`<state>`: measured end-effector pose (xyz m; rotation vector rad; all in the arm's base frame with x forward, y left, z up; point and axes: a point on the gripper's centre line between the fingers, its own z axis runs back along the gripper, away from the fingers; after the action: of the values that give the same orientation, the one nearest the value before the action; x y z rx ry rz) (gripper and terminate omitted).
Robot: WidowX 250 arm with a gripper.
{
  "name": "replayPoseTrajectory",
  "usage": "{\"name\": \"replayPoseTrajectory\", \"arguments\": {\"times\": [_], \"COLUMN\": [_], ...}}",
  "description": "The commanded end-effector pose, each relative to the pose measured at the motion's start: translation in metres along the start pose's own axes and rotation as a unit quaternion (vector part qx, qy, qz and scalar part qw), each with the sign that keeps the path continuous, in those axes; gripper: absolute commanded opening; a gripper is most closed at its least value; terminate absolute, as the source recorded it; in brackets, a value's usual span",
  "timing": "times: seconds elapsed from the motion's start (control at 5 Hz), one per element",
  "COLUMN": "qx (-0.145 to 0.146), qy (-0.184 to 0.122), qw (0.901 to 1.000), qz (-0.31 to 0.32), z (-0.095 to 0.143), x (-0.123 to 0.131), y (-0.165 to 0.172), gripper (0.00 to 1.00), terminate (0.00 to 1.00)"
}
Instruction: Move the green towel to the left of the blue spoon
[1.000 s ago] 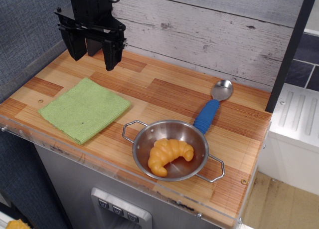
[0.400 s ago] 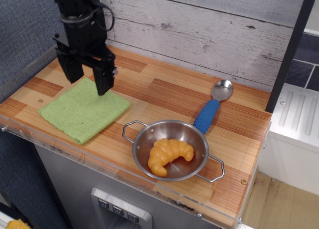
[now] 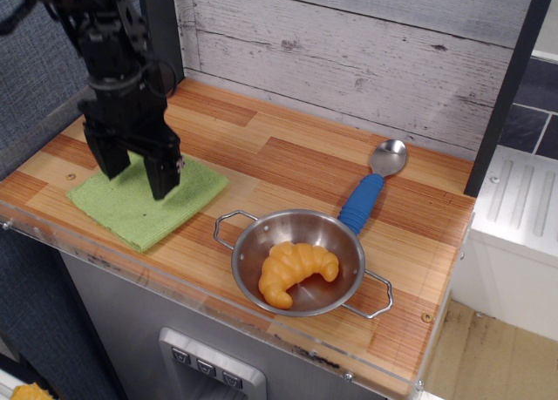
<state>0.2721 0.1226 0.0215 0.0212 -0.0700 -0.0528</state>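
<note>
The green towel (image 3: 144, 210) lies flat on the left part of the wooden counter, near the front edge. My black gripper (image 3: 136, 178) is low over it, open, with one finger at the towel's left part and the other near its middle. The arm covers the towel's far half. I cannot tell whether the fingertips touch the cloth. The blue spoon (image 3: 364, 199) lies at the right, blue handle toward the front and silver bowl end toward the back wall, well apart from the towel.
A steel bowl (image 3: 299, 262) with two wire handles holds an orange croissant (image 3: 294, 271) at the front middle, next to the spoon's handle. A whitewashed plank wall (image 3: 366, 60) runs behind the counter. A clear plastic lip (image 3: 209, 295) lines the front edge.
My gripper has come down and forward-left from above the counter's back left to just over the towel. The towel, spoon and bowl have not moved.
</note>
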Motion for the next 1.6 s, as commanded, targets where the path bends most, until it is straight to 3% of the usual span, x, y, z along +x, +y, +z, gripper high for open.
{"name": "replayPoseTrajectory", "arguments": {"times": [0.0, 0.4, 0.6, 1.0, 1.4], "qx": [0.005, 0.013, 0.006, -0.010, -0.035], "qy": [-0.001, 0.027, 0.033, 0.024, 0.010], "qw": [1.0000, 0.9995, 0.9989, 0.9977, 0.9979], "qz": [0.006, 0.006, 0.033, 0.063, 0.053], "z": [-0.008, -0.026, -0.032, -0.035, -0.037], "x": [0.011, 0.015, 0.031, 0.066, 0.103], "y": [0.003, -0.013, -0.014, -0.010, -0.014], "gripper": [1.00, 1.00, 1.00, 1.00, 1.00], "terminate": [0.00, 0.00, 0.00, 0.00, 0.00]}}
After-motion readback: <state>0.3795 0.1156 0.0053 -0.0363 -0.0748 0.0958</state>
